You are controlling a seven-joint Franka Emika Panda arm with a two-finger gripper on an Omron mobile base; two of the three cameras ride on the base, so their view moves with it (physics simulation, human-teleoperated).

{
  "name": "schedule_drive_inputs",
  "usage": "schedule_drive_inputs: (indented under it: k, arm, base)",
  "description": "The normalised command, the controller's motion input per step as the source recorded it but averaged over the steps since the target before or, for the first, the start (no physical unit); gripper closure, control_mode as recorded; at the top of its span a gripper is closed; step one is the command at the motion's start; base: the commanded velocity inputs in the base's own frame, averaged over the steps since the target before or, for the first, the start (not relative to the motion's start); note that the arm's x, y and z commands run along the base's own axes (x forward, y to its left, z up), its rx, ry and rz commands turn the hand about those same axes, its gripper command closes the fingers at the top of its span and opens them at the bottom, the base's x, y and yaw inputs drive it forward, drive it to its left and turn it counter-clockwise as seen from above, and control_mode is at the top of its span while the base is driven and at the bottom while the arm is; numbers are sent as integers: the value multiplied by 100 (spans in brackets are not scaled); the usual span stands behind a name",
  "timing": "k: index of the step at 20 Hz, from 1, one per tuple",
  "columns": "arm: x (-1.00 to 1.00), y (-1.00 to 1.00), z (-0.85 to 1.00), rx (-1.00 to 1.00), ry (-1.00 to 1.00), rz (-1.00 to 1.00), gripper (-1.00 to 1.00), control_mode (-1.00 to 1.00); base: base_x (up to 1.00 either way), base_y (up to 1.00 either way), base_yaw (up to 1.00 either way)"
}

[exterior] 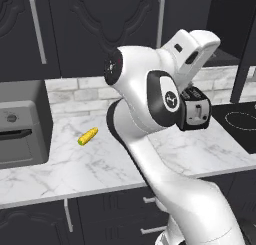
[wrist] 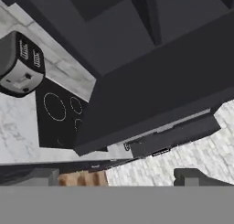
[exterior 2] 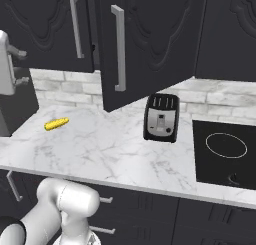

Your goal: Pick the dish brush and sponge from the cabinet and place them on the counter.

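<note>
Between the fingertips of the gripper (wrist: pixel 119 177), nothing is held: the two tips are seen spread wide at either side of the hand view, fully released.

Item 1. Patch of brown wooden floor, far below between the tips and nearer the left one.

Item 2. Cabinet (exterior: pixel 227 26), directly ahead of and above the gripper. Its door (exterior 2: pixel 150 39) is swung out over the counter, with the silver bar handle (exterior 2: pixel 117 49) on its outer face. The interior is in shadow; the dish brush and the sponge are judged to lie inside it, exact places not determinable.

Item 3. Toaster (exterior 2: pixel 161 118), below the gripper and to one side, upright on the marble.

Item 4. Cooktop (exterior 2: pixel 225 149), below and beyond the toaster.

Item 5. Counter (exterior: pixel 60 164), well below the gripper; a corn cob (exterior: pixel 88 136) is listed far off on it.

Handling note: the step in hand is judged to be the reach into the cabinet. The jaws are best kept wide, the hand passed clear of the door edge, and the shelf brought into view before any closing is attempted.
</note>
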Motion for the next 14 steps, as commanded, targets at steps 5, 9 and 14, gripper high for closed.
schedule_drive_inputs:
  k: [5,9,14]
  arm:
    - [47,-15,-1,-14,2,-6,-100,-100]
    - [44,-21,-1,-14,1,-6,-100,-100]
    - [30,-35,0,-11,1,-6,-100,-100]
  base:
    - [0,0,0]
    - [0,0,0]
    - [0,0,0]
